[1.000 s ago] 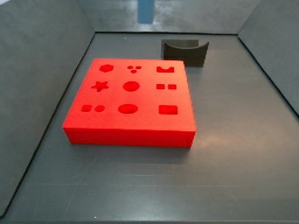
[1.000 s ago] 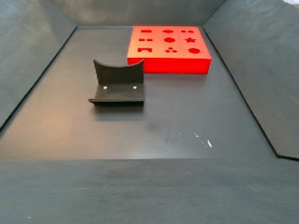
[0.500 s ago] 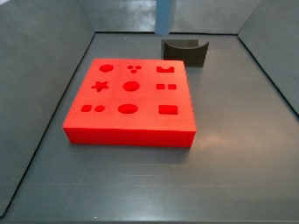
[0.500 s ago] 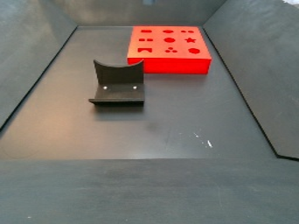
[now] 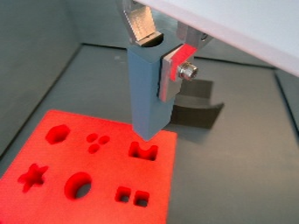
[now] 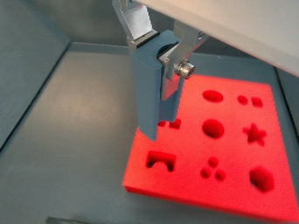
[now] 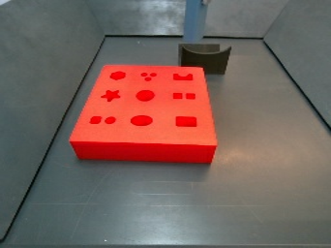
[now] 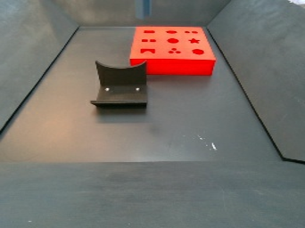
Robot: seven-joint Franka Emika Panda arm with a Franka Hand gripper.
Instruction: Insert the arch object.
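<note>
My gripper [image 5: 158,48] is shut on the arch object [image 5: 145,92], a slim grey-blue piece that hangs upright from the silver fingers [image 5: 142,24]. Both wrist views show it in the air above the red block [image 5: 70,166]. Its lower end hangs close to the arch-shaped cut-out [image 5: 146,151], which also shows in a wrist view [image 6: 160,160] near the gripper [image 6: 158,52]. In a side view only the arch object [image 7: 195,19] shows, at the top edge beyond the block's [image 7: 142,102] far side, with the arch cut-out [image 7: 185,76] in front of it. The fingers are out of that frame.
The dark fixture [image 7: 204,56] stands on the floor behind the red block's far right corner, and shows in both side views [image 8: 119,86]. The block has several other cut-outs: star, circles, squares. Grey walls ring the dark floor [image 8: 155,142].
In the side view the arch object has moved steadily to the right along the top edge, from left of the fixture to above it. The block and fixture have not moved.
</note>
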